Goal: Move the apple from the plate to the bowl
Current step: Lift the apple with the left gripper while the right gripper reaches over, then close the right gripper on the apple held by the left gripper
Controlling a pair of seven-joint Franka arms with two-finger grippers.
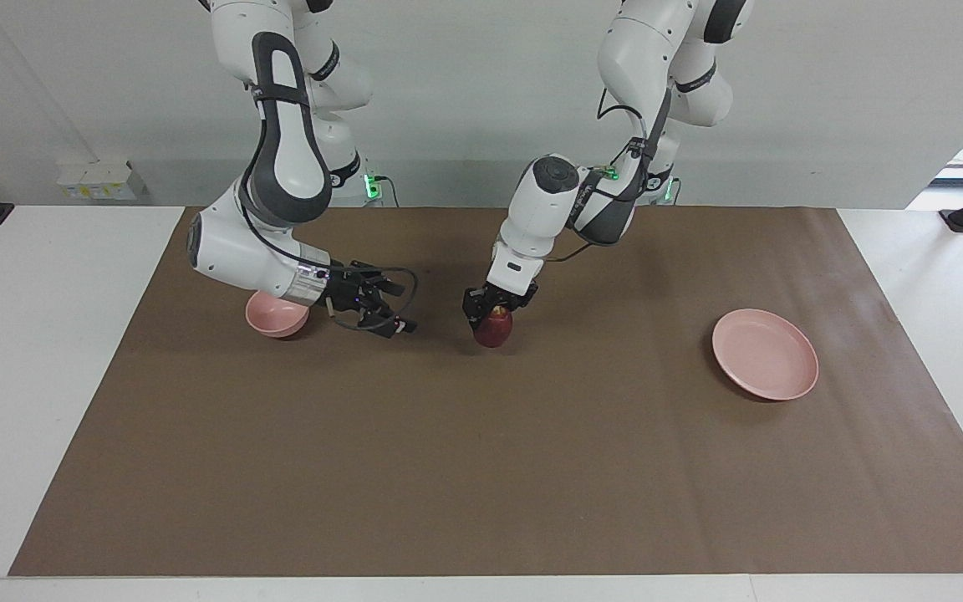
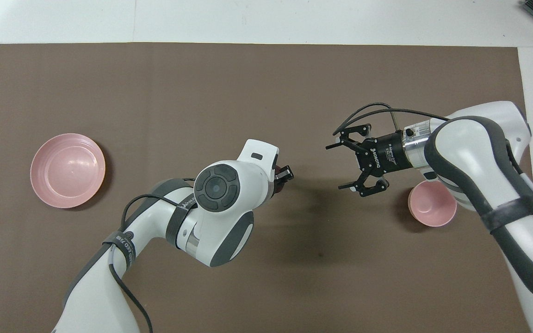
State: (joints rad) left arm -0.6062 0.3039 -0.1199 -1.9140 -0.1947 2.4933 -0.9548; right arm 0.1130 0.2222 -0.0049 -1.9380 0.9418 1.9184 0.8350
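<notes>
The dark red apple (image 1: 492,331) hangs low over the middle of the brown mat, with my left gripper (image 1: 491,314) shut on its top. In the overhead view the left wrist covers most of the apple, and only the left gripper's tip (image 2: 284,174) shows. My right gripper (image 1: 400,311) is open and turned sideways, pointing at the apple with a gap between them; it also shows as the right gripper (image 2: 342,163). The small pink bowl (image 1: 272,318) sits under the right wrist, seen too as the bowl (image 2: 433,206). The pink plate (image 1: 765,354), also the plate (image 2: 67,169), lies bare off to the left, beside the left arm.
A brown mat (image 1: 481,468) covers most of the white table (image 1: 47,351). The right forearm (image 2: 479,152) leans over the bowl.
</notes>
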